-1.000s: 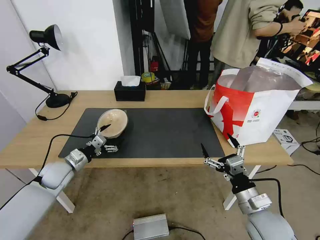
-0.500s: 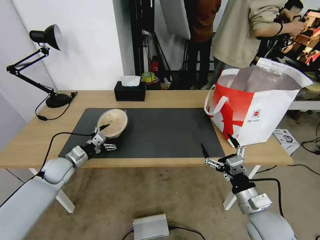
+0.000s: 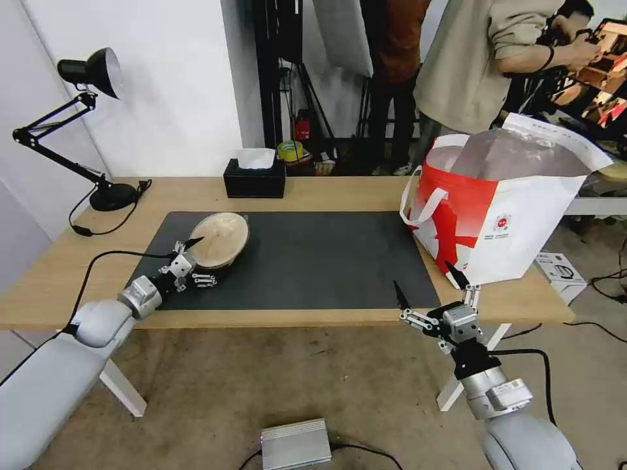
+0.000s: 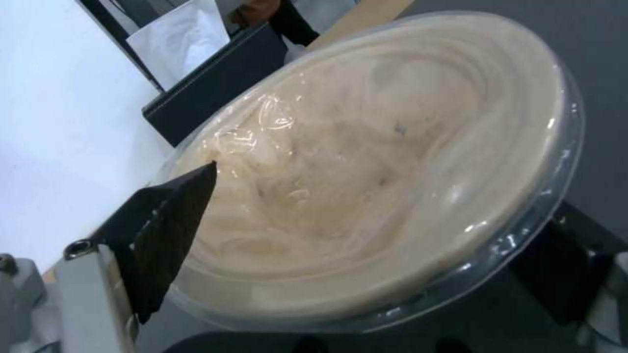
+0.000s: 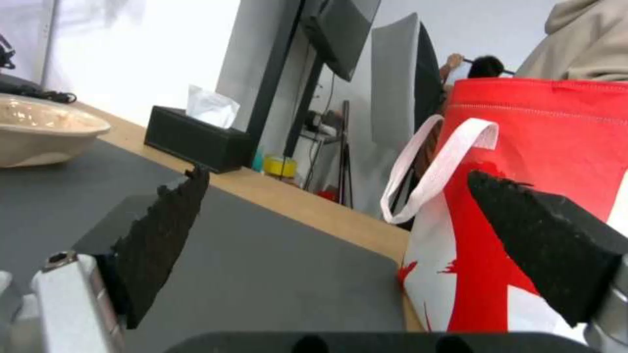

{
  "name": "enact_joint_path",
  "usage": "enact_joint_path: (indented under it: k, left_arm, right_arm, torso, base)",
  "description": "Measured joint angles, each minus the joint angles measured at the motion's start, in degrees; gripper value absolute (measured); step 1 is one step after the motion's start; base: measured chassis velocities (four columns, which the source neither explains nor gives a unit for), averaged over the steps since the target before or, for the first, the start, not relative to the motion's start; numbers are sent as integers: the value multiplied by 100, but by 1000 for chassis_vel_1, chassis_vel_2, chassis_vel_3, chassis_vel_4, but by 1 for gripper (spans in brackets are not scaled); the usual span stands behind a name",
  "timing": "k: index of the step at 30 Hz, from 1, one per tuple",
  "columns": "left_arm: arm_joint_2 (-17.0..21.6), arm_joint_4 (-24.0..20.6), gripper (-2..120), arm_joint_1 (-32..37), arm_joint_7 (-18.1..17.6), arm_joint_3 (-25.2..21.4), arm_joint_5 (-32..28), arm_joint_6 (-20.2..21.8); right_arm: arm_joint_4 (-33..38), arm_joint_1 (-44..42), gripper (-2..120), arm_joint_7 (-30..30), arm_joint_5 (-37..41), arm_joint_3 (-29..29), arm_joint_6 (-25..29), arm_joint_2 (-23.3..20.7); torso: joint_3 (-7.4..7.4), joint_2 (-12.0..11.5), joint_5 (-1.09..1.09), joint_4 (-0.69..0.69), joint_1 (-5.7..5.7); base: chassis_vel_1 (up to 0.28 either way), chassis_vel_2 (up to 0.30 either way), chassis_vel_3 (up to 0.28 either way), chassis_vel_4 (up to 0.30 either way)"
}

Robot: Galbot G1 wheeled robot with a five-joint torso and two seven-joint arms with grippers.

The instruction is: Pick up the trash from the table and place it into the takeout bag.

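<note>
My left gripper (image 3: 196, 262) sits at the near rim of the beige bowl (image 3: 221, 239) on the mat (image 3: 313, 261), jaws apart with one finger (image 4: 167, 230) over the rim and the other below the bowl's outside. My right gripper (image 3: 428, 286) hangs wide open off the table's (image 3: 366, 189) front edge, just beside the bag (image 3: 503, 209) standing at the table's right end.

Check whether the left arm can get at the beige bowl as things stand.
Probably yes. The left gripper is already at the beige bowl on the mat, open, one finger over the rim and the other outside it. Nothing stands between them.
</note>
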Motion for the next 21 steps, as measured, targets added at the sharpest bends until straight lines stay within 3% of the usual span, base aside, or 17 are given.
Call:
enact_joint_path:
  k: [10,13,21]
  left_arm:
    - [-44,142,99,-178,-16,77,31,-34]
    - [-46,184,93,-229,-17,113,32,-45]
    - [-80,288,60,-368,-18,225,35,-74]
  right_arm:
    - [0,0,100,0,0,0,0,0]
    - [0,0,100,0,0,0,0,0]
    - [0,0,100,0,0,0,0,0]
  torso:
    - [0,0,0,0,0]
    - [0,0,0,0,0]
    - [0,0,0,0,0]
  base:
    - [0,0,0,0]
    - [0,0,0,0]
    - [0,0,0,0]
